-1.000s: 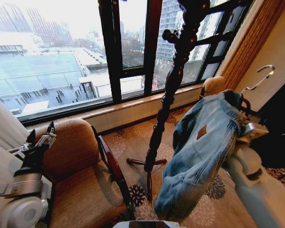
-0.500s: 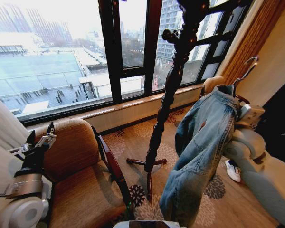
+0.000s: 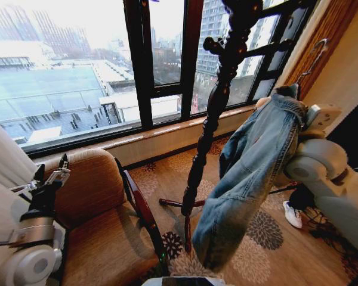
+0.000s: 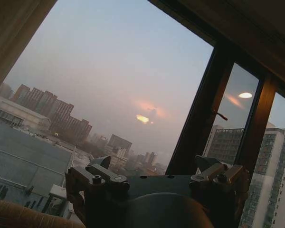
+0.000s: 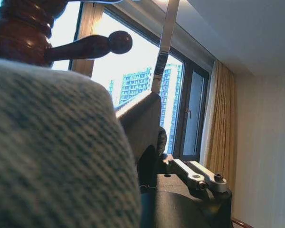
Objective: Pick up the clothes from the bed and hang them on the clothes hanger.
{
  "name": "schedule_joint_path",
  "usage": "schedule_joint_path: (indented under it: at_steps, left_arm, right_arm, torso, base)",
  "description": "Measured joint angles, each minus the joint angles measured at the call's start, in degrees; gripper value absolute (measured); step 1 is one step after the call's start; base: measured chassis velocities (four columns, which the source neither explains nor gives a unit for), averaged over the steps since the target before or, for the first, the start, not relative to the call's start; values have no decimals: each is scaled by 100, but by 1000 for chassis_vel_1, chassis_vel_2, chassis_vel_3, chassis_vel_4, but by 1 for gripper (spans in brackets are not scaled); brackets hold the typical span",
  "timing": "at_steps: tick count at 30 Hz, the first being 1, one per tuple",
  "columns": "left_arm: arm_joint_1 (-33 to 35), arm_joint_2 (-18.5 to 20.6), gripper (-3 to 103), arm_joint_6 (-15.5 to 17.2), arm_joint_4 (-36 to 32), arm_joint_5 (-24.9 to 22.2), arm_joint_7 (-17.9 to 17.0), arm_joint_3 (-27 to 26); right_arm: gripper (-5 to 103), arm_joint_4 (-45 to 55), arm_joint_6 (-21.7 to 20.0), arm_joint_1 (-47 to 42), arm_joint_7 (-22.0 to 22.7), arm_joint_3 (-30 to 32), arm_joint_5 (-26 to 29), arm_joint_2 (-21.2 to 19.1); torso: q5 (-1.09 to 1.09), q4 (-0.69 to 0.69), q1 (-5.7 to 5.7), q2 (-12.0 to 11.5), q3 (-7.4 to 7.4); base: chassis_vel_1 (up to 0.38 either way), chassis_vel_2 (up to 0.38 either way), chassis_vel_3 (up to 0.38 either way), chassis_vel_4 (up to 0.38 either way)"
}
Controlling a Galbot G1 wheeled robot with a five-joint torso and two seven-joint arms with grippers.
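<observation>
A blue denim jacket hangs on the clothes hanger, whose metal hook sticks up above the collar. My right gripper is shut on the clothes hanger at the jacket's neck and holds it high, to the right of a dark wooden coat stand. In the right wrist view the denim jacket is close up, the hook's stem rises past the collar, and a stand peg juts out above. My left gripper is parked open over the armchair; its fingers hold nothing. The bed is out of view.
A brown armchair with a wooden arm stands at the lower left. Large dark-framed windows run along the back, with a low sill. The stand's feet rest on patterned carpet. A curtain hangs at the right.
My right arm has lifted the jacket and hanger higher; the hook has risen and moved left. The left arm has not moved.
</observation>
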Motion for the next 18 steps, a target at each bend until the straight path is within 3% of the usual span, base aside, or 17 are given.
schedule_joint_path:
  at_steps: [18]
  left_arm:
    - [14,79,100,-104,97,-168,54,-171]
  right_arm:
    - [20,-181,-325,246,86,31,142,-281]
  torso:
    - [1,0,-1,0,0]
  base:
    - [0,0,0,0]
